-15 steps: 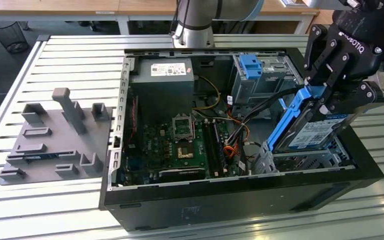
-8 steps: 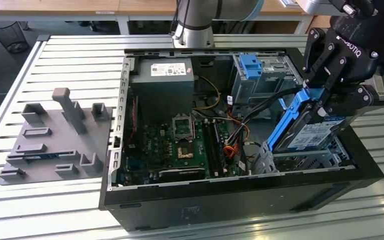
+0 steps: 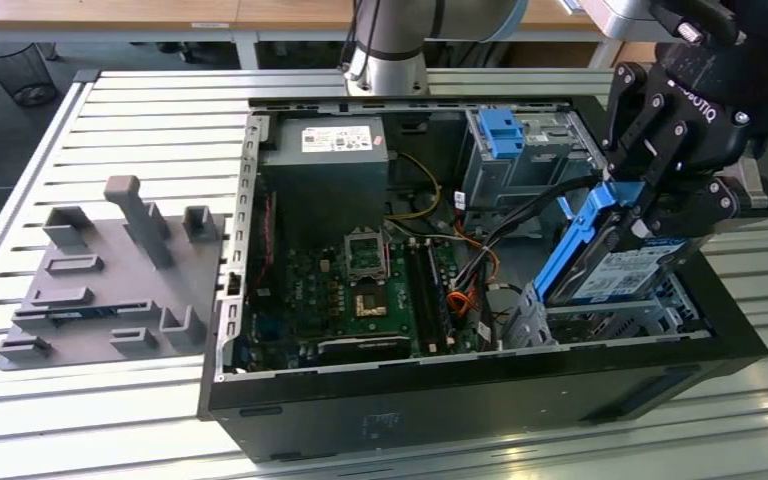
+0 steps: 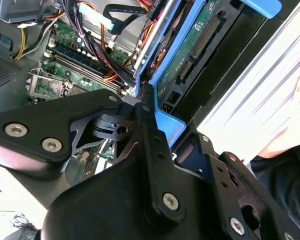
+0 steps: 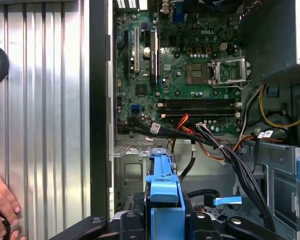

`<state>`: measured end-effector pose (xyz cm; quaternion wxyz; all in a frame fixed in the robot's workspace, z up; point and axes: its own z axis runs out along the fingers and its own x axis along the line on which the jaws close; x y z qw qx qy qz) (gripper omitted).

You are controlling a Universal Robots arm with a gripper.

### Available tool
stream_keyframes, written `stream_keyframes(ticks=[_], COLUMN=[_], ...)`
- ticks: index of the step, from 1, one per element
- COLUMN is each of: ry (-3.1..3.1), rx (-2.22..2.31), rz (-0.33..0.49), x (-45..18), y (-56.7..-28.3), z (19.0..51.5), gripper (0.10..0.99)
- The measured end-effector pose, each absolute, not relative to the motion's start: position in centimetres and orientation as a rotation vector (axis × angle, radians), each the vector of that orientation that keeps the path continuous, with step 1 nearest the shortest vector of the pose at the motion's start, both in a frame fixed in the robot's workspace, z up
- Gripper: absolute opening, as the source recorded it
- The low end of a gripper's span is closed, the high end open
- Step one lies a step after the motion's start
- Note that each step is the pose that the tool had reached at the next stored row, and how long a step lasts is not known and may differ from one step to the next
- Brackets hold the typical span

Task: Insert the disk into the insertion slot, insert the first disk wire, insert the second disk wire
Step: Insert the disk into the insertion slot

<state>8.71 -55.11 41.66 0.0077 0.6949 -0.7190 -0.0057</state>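
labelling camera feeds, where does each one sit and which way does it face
exterior view: off the arm, looking down into the open computer case; shows the arm and its gripper holding the disk.
first wrist view: on the arm, facing the motherboard past the disk; gripper shows.
second wrist view: on the arm, looking along the gripper's links at the disk.
both wrist views share the disk, motherboard and a person's hand.

The exterior view looks steeply down from above one edge of the counter (image 3: 117, 120) and takes in the whole open computer case (image 3: 491, 400). The first wrist view faces straight down from close above the tool (image 5: 162, 215). The second wrist view looks along the tool, very near, past the disk (image 4: 190, 45). All three views share the motherboard (image 3: 357, 290).
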Motion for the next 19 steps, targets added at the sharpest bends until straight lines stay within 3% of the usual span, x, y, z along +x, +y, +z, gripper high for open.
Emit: stream_keyframes(ticks=[19], ry=[-2.248], rx=[2.173], rz=[-0.018], x=[8.7], y=[-55.1], z=[40.5], gripper=[0.365])
